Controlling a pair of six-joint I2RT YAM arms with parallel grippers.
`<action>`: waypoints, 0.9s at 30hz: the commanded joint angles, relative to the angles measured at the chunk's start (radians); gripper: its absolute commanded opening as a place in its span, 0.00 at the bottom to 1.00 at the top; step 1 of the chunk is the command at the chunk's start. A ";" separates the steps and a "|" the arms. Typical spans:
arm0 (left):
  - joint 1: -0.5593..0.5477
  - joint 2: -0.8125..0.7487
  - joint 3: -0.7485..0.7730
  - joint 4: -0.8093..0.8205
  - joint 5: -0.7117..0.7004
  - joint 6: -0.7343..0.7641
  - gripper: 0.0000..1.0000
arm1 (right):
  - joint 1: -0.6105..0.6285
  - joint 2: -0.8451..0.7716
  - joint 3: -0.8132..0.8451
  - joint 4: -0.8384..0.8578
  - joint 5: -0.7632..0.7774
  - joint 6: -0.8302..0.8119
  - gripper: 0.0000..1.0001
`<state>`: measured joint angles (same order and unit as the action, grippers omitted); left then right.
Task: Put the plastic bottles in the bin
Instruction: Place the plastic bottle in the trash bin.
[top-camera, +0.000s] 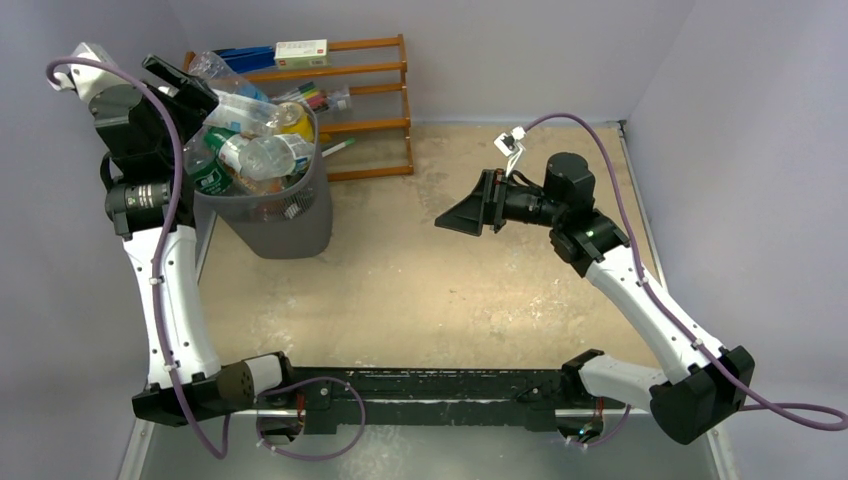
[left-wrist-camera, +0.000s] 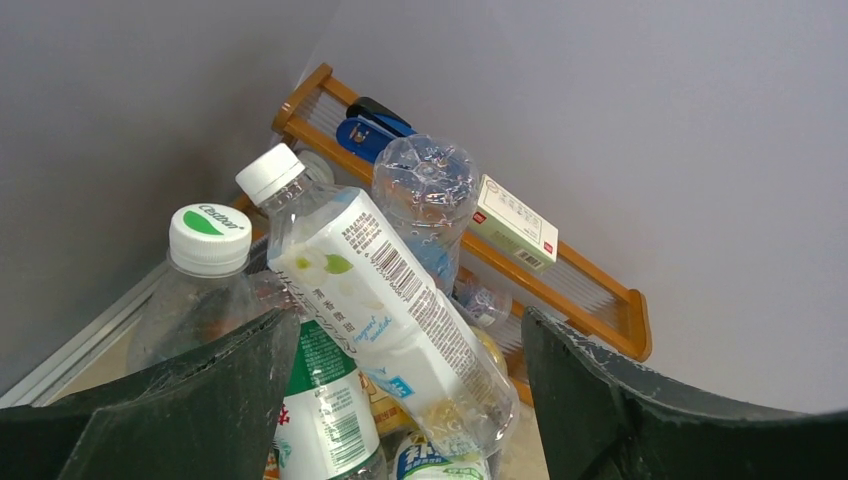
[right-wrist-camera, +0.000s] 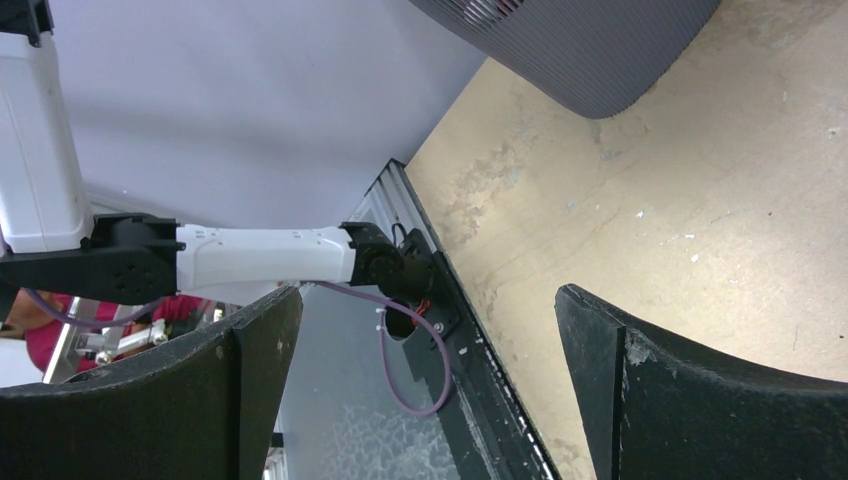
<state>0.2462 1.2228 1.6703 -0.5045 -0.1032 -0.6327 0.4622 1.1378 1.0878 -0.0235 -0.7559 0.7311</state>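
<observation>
The plastic bottles (top-camera: 255, 152) lie heaped in the bin (top-camera: 292, 232), just before the wooden rack (top-camera: 380, 69), far left.

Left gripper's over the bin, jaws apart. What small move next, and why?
Probably lift the left gripper straight up, clear of the pile. Its jaws stand open, the white-labelled bottle lies between them on the heap in the bin, piled above its rim, and no bottle shows on the table.

It was a robotics lab cell. A scuffed tan worktop (top-camera: 440, 290) sat boxed in by plain grey partition walls (top-camera: 540, 50) at the top and sides. The left arm (top-camera: 170, 310) and right arm (top-camera: 650, 310) were bolted to a black rail (top-camera: 440, 385) along the bottom edge, trailing purple cables (top-camera: 810, 420).
</observation>
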 joint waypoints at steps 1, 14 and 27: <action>-0.003 -0.003 0.092 -0.059 0.016 0.043 0.82 | -0.003 -0.021 0.006 0.044 -0.020 0.006 1.00; -0.005 -0.006 0.252 -0.199 0.086 0.063 0.83 | -0.003 -0.012 0.050 -0.010 -0.020 -0.011 1.00; 0.013 -0.084 0.138 -0.330 -0.152 0.154 0.86 | -0.002 0.245 0.390 -0.142 -0.029 -0.121 0.97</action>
<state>0.2501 1.1786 1.7950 -0.7982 -0.1368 -0.5461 0.4622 1.3132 1.3544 -0.1349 -0.7544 0.6739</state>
